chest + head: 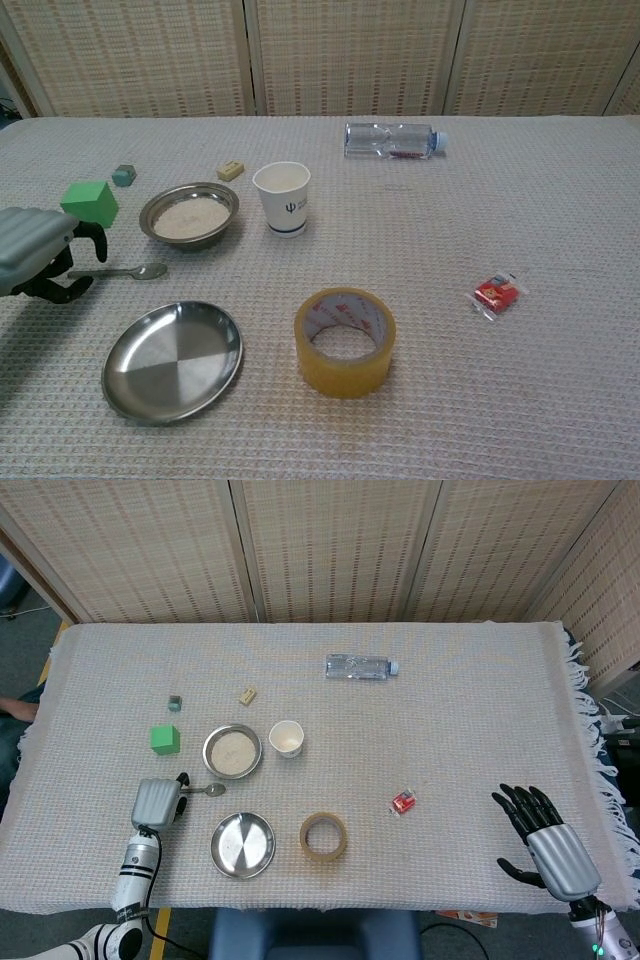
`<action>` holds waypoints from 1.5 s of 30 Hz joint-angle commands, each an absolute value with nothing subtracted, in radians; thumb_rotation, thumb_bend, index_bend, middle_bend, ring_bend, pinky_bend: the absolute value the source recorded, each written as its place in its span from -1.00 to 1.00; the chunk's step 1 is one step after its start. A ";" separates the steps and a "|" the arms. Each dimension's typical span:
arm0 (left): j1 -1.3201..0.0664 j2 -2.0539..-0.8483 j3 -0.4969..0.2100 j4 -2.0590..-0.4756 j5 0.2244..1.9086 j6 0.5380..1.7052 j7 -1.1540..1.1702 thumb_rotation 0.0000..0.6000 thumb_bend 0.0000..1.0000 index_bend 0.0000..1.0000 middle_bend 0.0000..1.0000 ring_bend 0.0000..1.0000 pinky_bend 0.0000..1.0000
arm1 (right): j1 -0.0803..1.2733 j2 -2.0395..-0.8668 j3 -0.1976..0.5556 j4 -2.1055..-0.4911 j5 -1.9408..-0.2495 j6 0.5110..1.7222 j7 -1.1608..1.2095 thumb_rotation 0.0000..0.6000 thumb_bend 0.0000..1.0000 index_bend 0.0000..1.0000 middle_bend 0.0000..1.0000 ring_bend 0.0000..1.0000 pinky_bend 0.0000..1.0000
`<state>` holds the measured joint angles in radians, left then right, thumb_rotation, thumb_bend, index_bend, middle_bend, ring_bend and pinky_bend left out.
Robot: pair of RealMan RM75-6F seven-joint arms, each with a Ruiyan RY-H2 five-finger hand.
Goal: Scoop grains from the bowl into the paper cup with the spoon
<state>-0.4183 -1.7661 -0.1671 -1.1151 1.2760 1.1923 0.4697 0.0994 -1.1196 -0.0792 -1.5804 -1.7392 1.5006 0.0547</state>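
A metal spoon [128, 271] lies flat on the cloth in front of the steel bowl of pale grains [189, 214]. The white paper cup [282, 198] stands upright just right of the bowl. My left hand [40, 257] is at the spoon's handle end, with its dark fingers [94, 240] curved above the handle and the thumb below it, not closed on it. In the head view the left hand [158, 802] sits left of the spoon [207, 789], near the bowl [233, 751] and cup [286, 738]. My right hand [545, 840] hovers by the front right edge, fingers spread, holding nothing.
An empty steel plate [173, 359] and a tape roll [344, 341] lie near the front. A green cube [89, 203] sits left of the bowl; a small teal block [124, 175] and a tan block [231, 169] sit behind the bowl. A bottle [392, 140] lies at the back, a red packet [498, 294] to the right.
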 commanded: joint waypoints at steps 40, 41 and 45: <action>-0.454 -1.745 -0.160 -1.124 1.229 1.160 0.474 1.00 -0.23 0.12 1.00 1.00 1.00 | 0.101 -1.112 -0.076 -1.586 -1.728 1.480 0.050 1.00 -0.82 -1.00 -1.00 -1.00 -1.00; -0.455 -1.738 -0.161 -1.132 1.230 1.163 0.476 1.00 -0.23 0.12 1.00 1.00 1.00 | 0.102 -1.113 -0.077 -1.586 -1.728 1.479 0.050 1.00 -0.82 -1.00 -1.00 -1.00 -1.00; -0.455 -1.700 -0.166 -1.179 1.220 1.161 0.492 1.00 -0.23 0.14 1.00 1.00 1.00 | 0.101 -1.112 -0.077 -1.586 -1.730 1.479 0.047 1.00 -0.82 -1.00 -1.00 -1.00 -1.00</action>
